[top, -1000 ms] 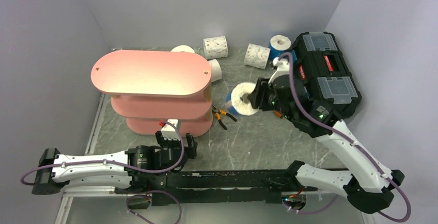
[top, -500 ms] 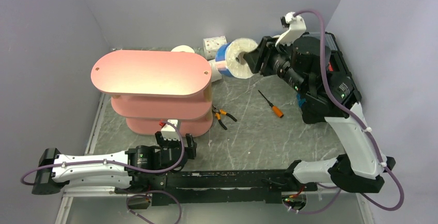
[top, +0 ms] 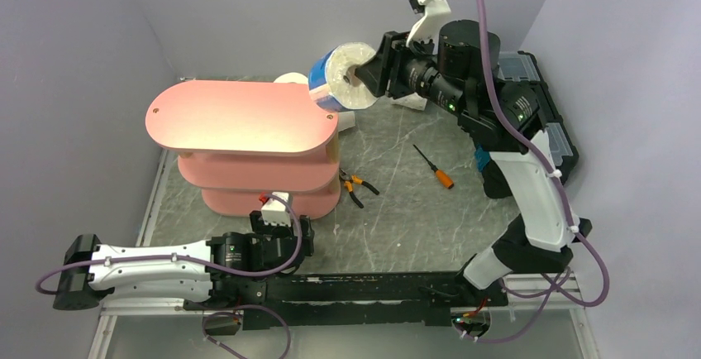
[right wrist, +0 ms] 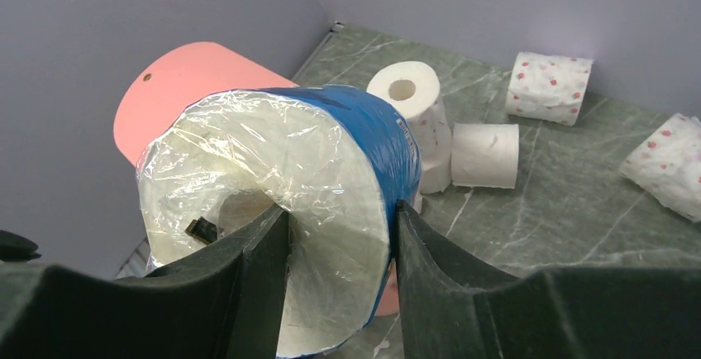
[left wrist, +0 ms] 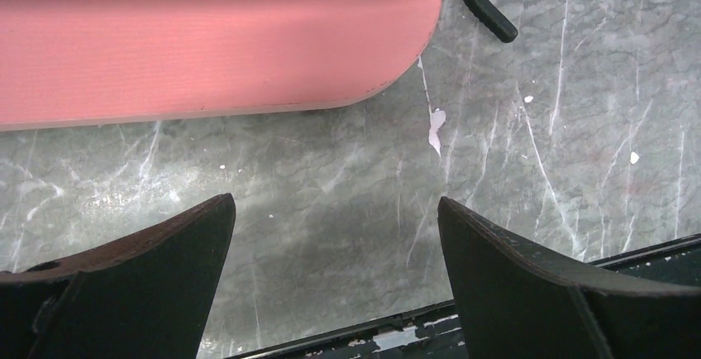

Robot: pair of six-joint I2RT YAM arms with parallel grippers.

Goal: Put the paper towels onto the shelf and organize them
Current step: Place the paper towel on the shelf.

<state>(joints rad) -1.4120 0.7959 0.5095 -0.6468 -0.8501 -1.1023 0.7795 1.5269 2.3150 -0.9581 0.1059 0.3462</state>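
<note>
Waiting near edge: left gripper (left wrist: 335, 210) hangs low over the table (top: 397, 218), just in front of the shelf (top: 240, 115). Its fingers are spread fully wide and hold nothing, and it seems parked clear of the other arm's work.
Table middle: pliers (top: 357, 185) and screwdriver (top: 436, 167) lie loose, apparently no part of the job.
Shelf top: the board is bare, so it is probably the landing spot.
Raised arm: right gripper (right wrist: 335, 227) is about half closed, pinching the wall of the blue-wrapped roll (right wrist: 273, 169). One finger seems to be in the core and the other is outside the wrapper, a secure hold on a soft cylinder.
Roll position: aloft beside the top board's right end, axis roughly level, not yet set down.
Back of table: loose rolls (right wrist: 485, 155), four visible, await their turn.
</note>
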